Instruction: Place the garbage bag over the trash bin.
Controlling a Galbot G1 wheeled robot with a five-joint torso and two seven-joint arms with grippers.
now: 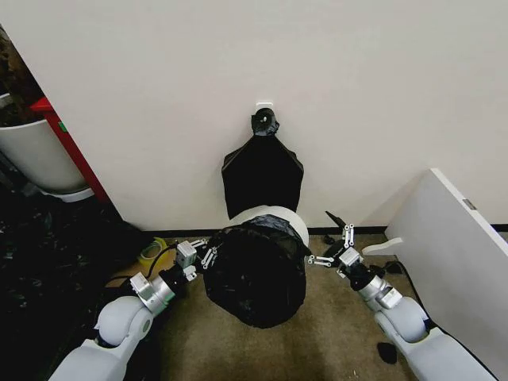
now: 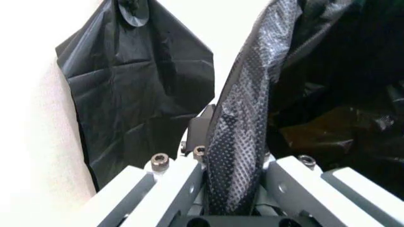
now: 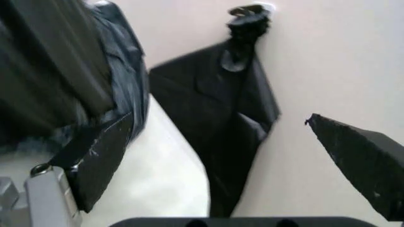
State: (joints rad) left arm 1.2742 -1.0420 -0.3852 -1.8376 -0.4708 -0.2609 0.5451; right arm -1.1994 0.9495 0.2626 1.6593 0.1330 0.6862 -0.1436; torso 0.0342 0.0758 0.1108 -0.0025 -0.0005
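Left claw (image 1: pixel 208 252) is clamped on the bag's (image 1: pixel 258 274) edge at the bin's (image 1: pixel 282 219) left side; left wrist view shows dotted black film (image 2: pixel 243 118) pinched between its fingers (image 2: pixel 170 189). Right claw (image 1: pixel 333 238) sits at the bin's right side, fingers spread wide, one pad (image 3: pixel 94 161) against the bag, the other (image 3: pixel 366 165) free in the air. Bag covers the bin's front, white rim bare at the back. Black sheet (image 1: pixel 262 175) hangs on the wall just behind. White panel (image 1: pixel 452 254) stands close on the right, floor (image 1: pixel 333 341) open in front.
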